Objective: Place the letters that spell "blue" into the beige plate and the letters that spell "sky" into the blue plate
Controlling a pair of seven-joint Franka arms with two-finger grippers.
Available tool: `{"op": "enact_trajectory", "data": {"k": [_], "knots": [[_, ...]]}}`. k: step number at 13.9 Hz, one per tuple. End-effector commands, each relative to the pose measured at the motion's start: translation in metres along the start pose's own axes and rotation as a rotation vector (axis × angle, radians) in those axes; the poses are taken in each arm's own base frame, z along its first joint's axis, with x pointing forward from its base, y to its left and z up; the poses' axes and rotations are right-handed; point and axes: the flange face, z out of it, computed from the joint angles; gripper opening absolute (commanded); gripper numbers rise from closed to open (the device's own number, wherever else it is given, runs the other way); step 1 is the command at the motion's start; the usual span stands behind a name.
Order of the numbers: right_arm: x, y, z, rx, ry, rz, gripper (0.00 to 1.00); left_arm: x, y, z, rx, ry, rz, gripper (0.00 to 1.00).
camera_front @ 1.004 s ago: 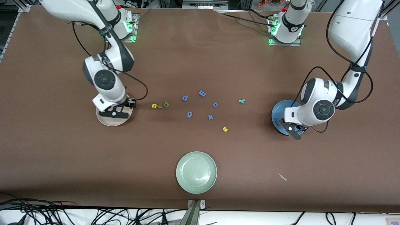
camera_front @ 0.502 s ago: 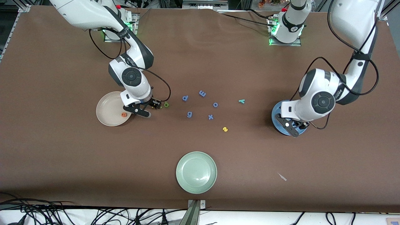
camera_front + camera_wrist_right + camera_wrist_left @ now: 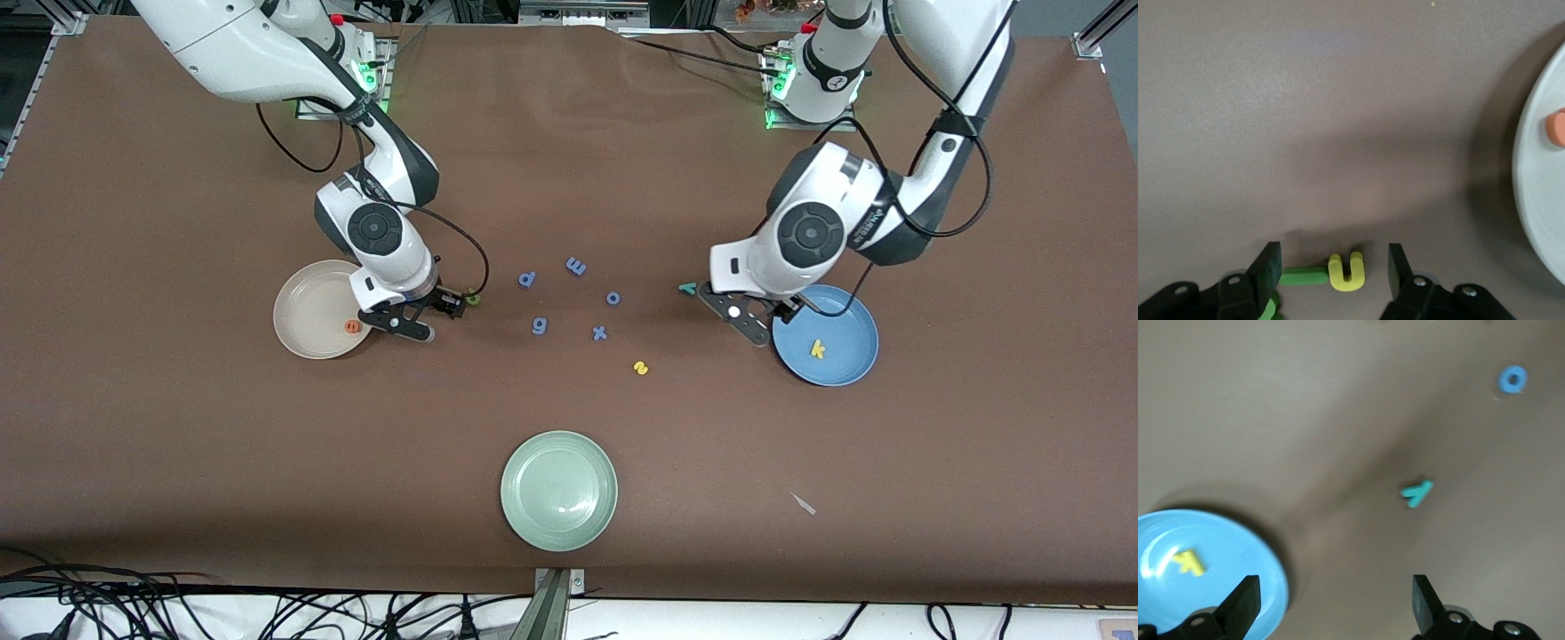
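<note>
your beige plate (image 3: 307, 302) sits toward the right arm's end of the worktop (image 3: 178, 427) and holds one letter, the orange e (image 3: 353, 326). your blue plate (image 3: 836, 356) sits toward the left arm's end and holds the yellow k (image 3: 817, 349). the pale green plate (image 3: 558, 490) lies nearest the front camera with nothing in it.

right gripper (image 3: 1335, 270) is low over the worktop just beside the beige plate, jaws open and straddling the yellow u (image 3: 1346, 271) and the light green l (image 3: 1303, 275), which touch end to end; neither is gripped. the dark green b (image 3: 474, 299) lies just beside them.

left gripper (image 3: 1335, 610) hangs over the worktop between the blue plate's rim and the teal y (image 3: 1417, 493), jaws wide open and holding nothing. the y rests on the worktop, near that plate.

the yellow s (image 3: 640, 367) lies on the worktop nearer the front camera than the blue letters (image 3: 569, 298), which are scattered mid-worktop.
</note>
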Motion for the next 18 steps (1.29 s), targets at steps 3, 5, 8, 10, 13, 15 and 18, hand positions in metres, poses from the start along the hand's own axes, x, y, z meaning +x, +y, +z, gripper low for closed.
{"op": "enact_trajectory", "data": {"k": [3, 5, 8, 10, 13, 15, 18], "knots": [[-0.001, 0.002, 0.005, -0.016, 0.034, -0.046, 0.72, -0.001, 0.031, 0.063, 0.005, 0.074, 0.193, 1.00], [-0.003, 0.006, 0.011, -0.030, 0.041, -0.065, 0.72, -0.003, 0.029, 0.075, 0.008, 0.108, 0.286, 1.00], [-0.007, 0.010, 0.017, -0.020, 0.043, -0.072, 0.71, 0.006, 0.042, 0.088, 0.050, 0.116, 0.378, 0.97], [-0.009, 0.012, 0.019, -0.021, 0.041, -0.072, 0.71, 0.006, 0.047, 0.103, 0.055, 0.148, 0.400, 0.96], [-0.011, 0.013, 0.021, -0.025, 0.037, -0.063, 0.71, 0.005, 0.052, 0.118, 0.061, 0.179, 0.421, 0.89], [-0.015, 0.014, 0.024, -0.024, 0.034, -0.012, 0.71, 0.005, 0.056, 0.128, 0.074, 0.165, 0.455, 0.79], [-0.019, 0.014, 0.025, -0.030, 0.032, 0.025, 0.71, 0.006, 0.058, 0.131, 0.089, 0.158, 0.474, 0.71]]}}
